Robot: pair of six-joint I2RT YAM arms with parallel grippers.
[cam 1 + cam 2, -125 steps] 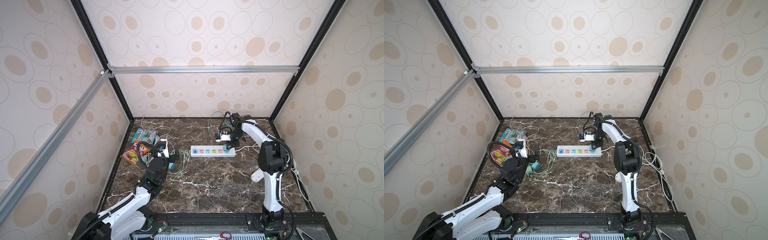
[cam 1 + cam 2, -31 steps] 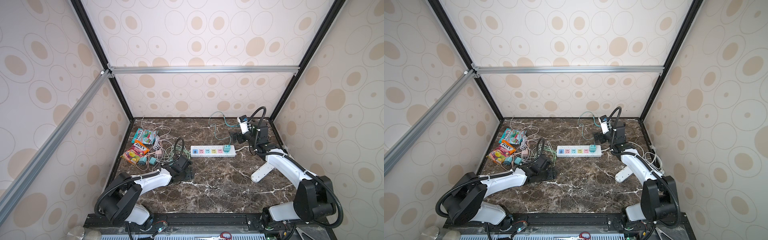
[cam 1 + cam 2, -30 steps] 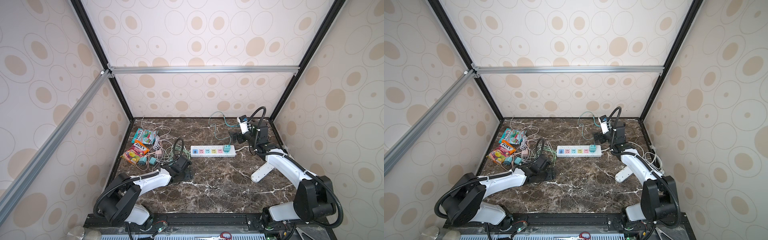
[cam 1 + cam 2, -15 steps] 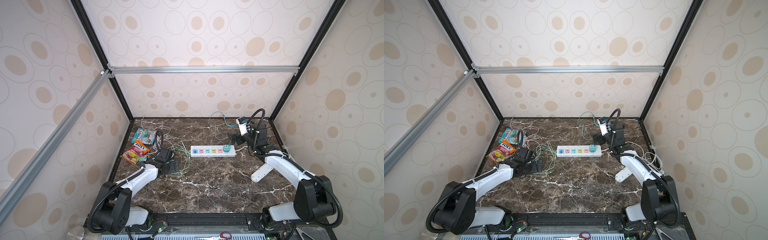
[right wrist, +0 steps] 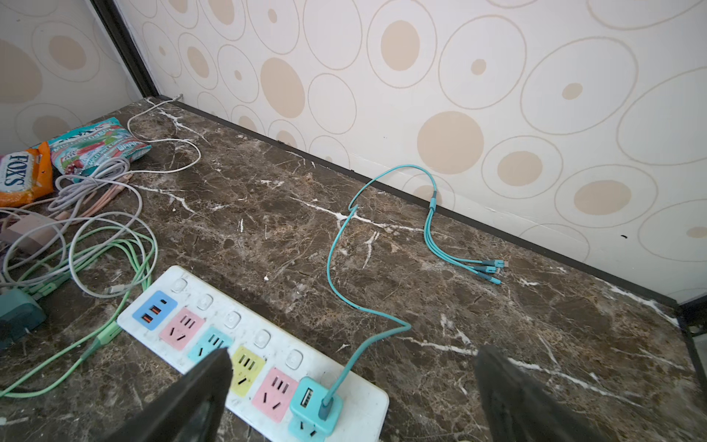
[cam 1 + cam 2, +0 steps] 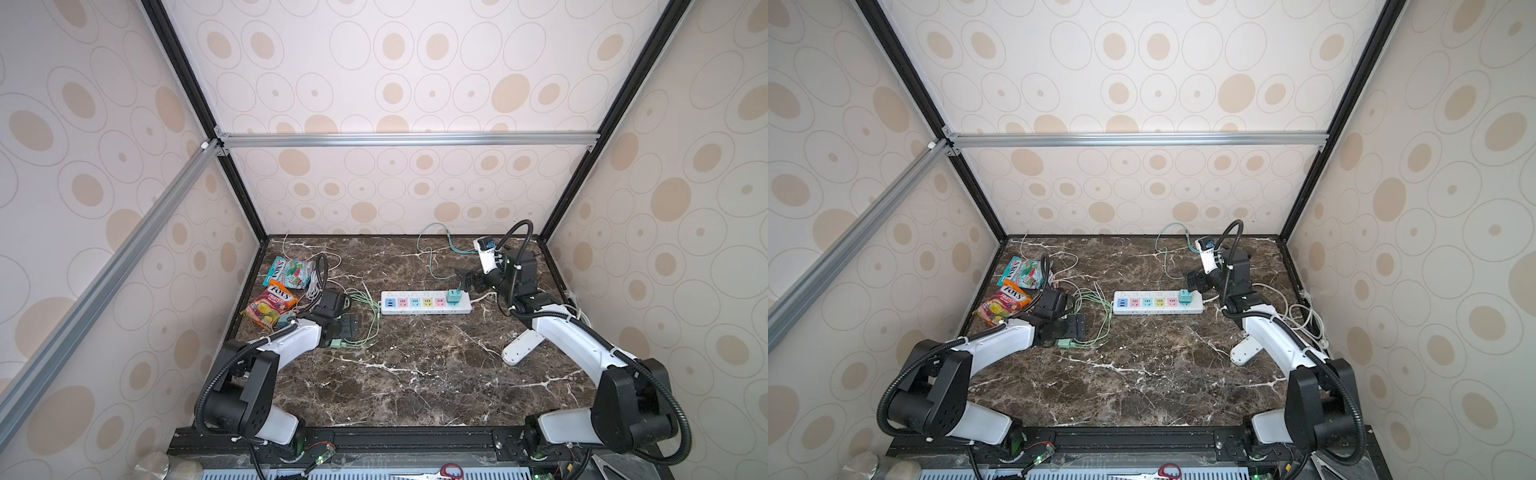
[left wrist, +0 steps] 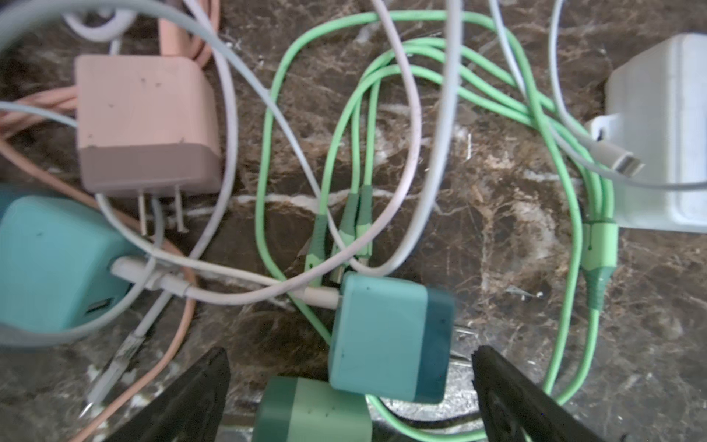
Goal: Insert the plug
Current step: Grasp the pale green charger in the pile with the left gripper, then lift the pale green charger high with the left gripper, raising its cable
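A white power strip with coloured sockets lies mid-table. A teal plug with a teal cable sits in its right-end socket. My right gripper hangs open just behind that end, holding nothing. My left gripper stands open low over the cable pile. A two-tone teal plug lies between its fingers, untouched, and a green plug lies beside it.
A pink plug, another teal plug, a white adapter and tangled green, white and pink cables crowd the left. Two candy bags lie by the left wall. A loose teal cable runs along the back wall.
My left gripper has moved down onto the plug pile, still wide open. The right gripper has hardly moved over the last second; seconds ago it was down at the plug on the strip.
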